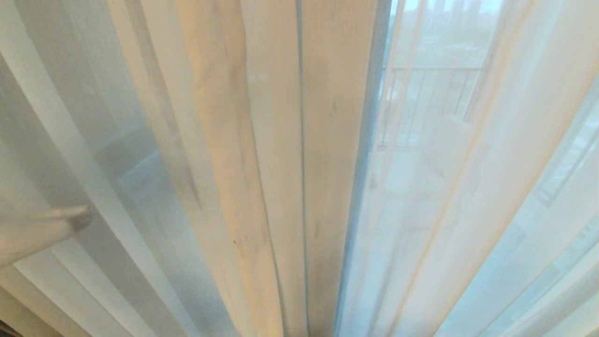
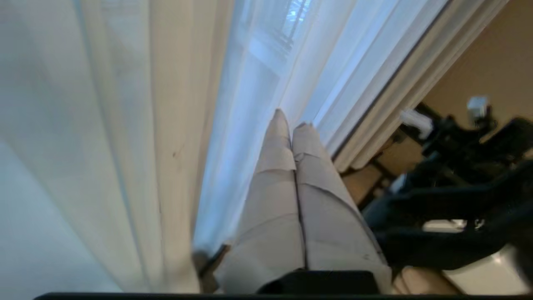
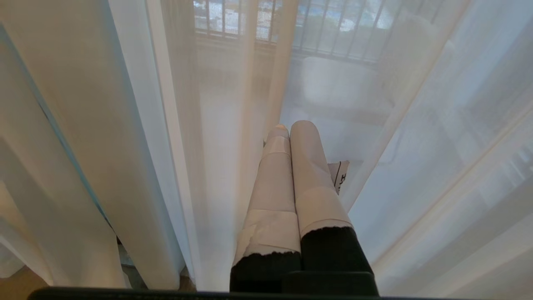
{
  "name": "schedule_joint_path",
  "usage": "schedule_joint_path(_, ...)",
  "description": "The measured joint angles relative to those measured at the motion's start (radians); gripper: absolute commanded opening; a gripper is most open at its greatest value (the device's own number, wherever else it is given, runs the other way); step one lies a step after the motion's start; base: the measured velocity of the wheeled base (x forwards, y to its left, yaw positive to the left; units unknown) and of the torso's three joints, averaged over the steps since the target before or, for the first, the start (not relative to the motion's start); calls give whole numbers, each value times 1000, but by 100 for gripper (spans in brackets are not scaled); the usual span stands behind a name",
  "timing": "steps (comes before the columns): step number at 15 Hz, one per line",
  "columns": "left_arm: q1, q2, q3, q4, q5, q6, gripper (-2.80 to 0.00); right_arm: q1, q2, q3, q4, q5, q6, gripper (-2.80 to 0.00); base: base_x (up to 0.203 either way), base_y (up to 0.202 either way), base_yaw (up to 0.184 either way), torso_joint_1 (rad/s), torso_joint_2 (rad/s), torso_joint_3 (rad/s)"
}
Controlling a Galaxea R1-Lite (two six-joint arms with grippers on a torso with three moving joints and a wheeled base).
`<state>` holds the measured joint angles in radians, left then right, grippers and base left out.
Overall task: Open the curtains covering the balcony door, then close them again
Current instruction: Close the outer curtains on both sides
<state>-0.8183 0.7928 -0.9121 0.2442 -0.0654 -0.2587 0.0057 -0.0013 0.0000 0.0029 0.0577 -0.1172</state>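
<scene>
Just beside left pincer (image 2: 291, 125), curtains (image 2: 166, 125), apart

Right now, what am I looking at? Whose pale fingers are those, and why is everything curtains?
It's a robot with two arms, standing close to a window. One picture comes from a camera on its head. The other two come from cameras on its wrists, so you see its fingers from behind. Those taped fingers are its grippers. The left gripper is shut, right by the thin see-through cloth; I can't tell whether it pinches any. The right gripper is shut too. The thick cream curtains hang in the middle, and a balcony railing shows through the thin cloth.
</scene>
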Motion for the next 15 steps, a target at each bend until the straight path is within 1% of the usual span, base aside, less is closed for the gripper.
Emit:
schedule_joint_path(2, 0, -40, 0, 50, 2, -1, -280, 0, 0, 0, 0, 0, 0, -280, 0, 0, 0, 0, 0, 0)
schedule_joint_path(4, 0, -74, 21, 63, 5, -2, -280, 0, 0, 0, 0, 0, 0, -280, 0, 0, 0, 0, 0, 0)
schedule_joint_path(5, 1, -92, 38, 64, 24, -3, -280, 0, 0, 0, 0, 0, 0, -280, 0, 0, 0, 0, 0, 0)
schedule_joint_path(8, 3, -149, 97, 65, 115, -3, -280, 0, 0, 0, 0, 0, 0, -280, 0, 0, 0, 0, 0, 0)
schedule_joint_path(9, 24, -168, 114, 65, 143, -3, -280, 0, 0, 0, 0, 0, 0, -280, 0, 0, 0, 0, 0, 0)
schedule_joint_path(10, 69, -187, 132, 64, 161, -3, -280, 0, 0, 0, 0, 0, 0, -280, 0, 0, 0, 0, 0, 0)
schedule_joint_path(11, 136, -206, 152, 64, 169, -3, -280, 0, 0, 0, 0, 0, 0, -280, 0, 0, 0, 0, 0, 0)
schedule_joint_path(13, 295, -244, 203, 60, 172, -1, -280, 0, 0, 0, 0, 0, 0, -280, 0, 0, 0, 0, 0, 0)
schedule_joint_path(15, 473, -296, 275, 56, 171, 19, -280, 0, 0, 0, 0, 0, 0, -280, 0, 0, 0, 0, 0, 0)
